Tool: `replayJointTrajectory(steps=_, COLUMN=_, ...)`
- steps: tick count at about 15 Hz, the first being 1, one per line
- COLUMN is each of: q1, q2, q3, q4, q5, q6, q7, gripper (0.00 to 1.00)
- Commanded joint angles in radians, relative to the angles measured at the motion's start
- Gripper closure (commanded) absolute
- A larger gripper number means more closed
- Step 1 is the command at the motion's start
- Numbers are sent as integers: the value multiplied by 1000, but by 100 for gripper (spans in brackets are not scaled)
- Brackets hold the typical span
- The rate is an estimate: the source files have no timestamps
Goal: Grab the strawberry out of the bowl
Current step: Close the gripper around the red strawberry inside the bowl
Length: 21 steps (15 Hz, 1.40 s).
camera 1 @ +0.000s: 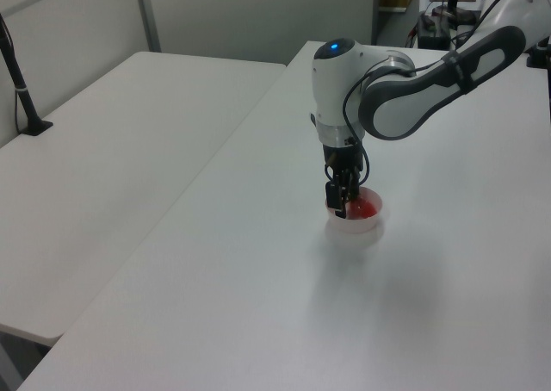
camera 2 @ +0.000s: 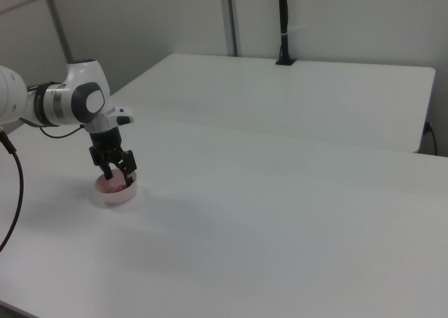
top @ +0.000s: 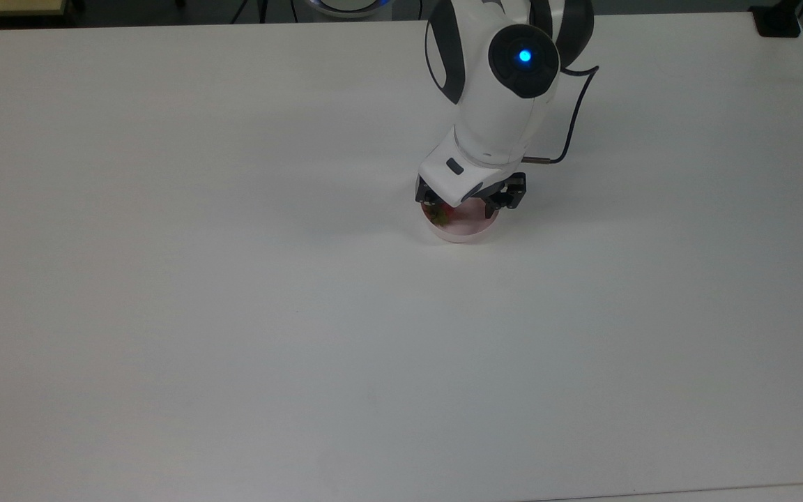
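The pale pink bowl (top: 463, 236) sits on the white table (top: 234, 279), a little right of centre in the top view. The red strawberry (top: 441, 215) lies in the top view's left half of the bowl, mostly covered by the hand, with its green cap peeking out. My gripper (top: 468, 208) points down into the bowl, open, with one finger on each side of the strawberry. In the left view the gripper (camera 1: 343, 205) stands at the bowl's (camera 1: 356, 228) left rim beside the strawberry (camera 1: 367, 208). The right view shows the gripper (camera 2: 118, 180) spread over the bowl (camera 2: 116, 194).
A black cable (top: 569, 132) trails from the wrist toward the table's far edge. A black block (top: 778, 21) sits at the far right corner in the top view. A second white table (camera 1: 103, 150) with a black post (camera 1: 21, 89) adjoins on the left view's left.
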<state>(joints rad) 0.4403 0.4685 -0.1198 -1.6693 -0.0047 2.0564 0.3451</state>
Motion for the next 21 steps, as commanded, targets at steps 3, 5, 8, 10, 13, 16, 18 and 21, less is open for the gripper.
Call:
replayJointTrajectory(steps=3, q1=8, q2=1, q3=-4, q4=-41, q5=-46, q6=30, q7=8, gripper=14)
replayJointTrajectory(steps=5, q1=6, q2=4, q3=-4, q4=-47, q5=-47, q6=31, q7=0, gripper=14)
replayJointTrajectory(steps=8, q1=5, q2=18, q3=8, q4=-47, q5=-47, q6=44, q7=3, gripper=28)
replayJointTrajectory(steps=10, q1=3, q2=18, q3=9, q4=-47, q5=-47, q6=57, q7=3, gripper=45)
replayJointTrajectory(steps=13, q1=1, q2=16, q3=9, q4=-46, q5=-46, q6=59, q7=2, gripper=54)
replayJointTrajectory(steps=16, q1=0, q2=12, q3=9, q4=-44, q5=-44, q6=59, q7=2, gripper=54)
replayJointTrajectory(steps=18, q1=-2, q2=6, q3=9, q4=-41, q5=-38, q6=59, q7=2, gripper=54)
replayJointTrajectory(steps=21, q1=-12, q2=-16, q3=9, q4=-30, q5=-32, q6=54, q7=3, gripper=54)
